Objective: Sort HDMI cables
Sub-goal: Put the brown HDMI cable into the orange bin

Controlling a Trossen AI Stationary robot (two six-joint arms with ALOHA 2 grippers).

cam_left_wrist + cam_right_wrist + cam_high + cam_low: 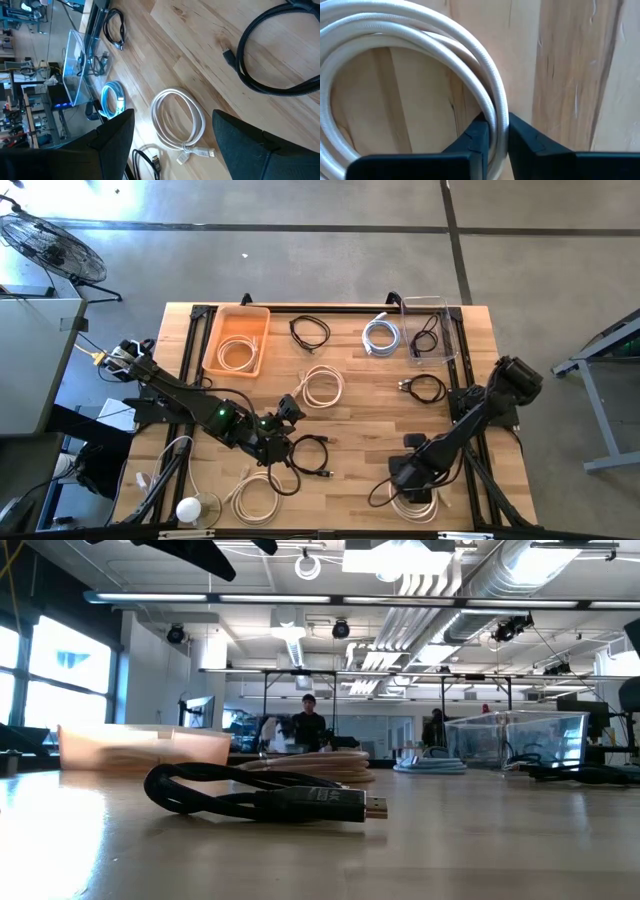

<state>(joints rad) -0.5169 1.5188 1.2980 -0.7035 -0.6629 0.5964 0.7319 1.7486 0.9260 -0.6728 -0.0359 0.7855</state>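
Note:
Several coiled HDMI cables lie flat on the wooden table. My right gripper (408, 480) (494, 125) is low at the near right, shut on a cream coil (415, 502). My left gripper (290, 412) (172, 150) hovers open over the table's middle. A cream coil (322, 387) (177, 120) lies ahead of its fingers, and a black coil (310, 452) (280, 55) (265, 795) lies to its near side. The orange tray (212, 345) holds a cream coil. A black one sits in the clear bin (447, 330). My right gripper pinches the cream coil's strands (492, 102) on one side of the loop, between its two fingertips (475, 137). The fingers come from above, pointing down, and lie across the strands. The coil rests flat on the wood.
A black coil (310, 332), a light blue coil (380, 335) (112, 97) and another black coil (425, 388) lie toward the far side. A cream coil (255, 498) and a round white object (190, 508) sit at the near left edge. People stand in the room behind.

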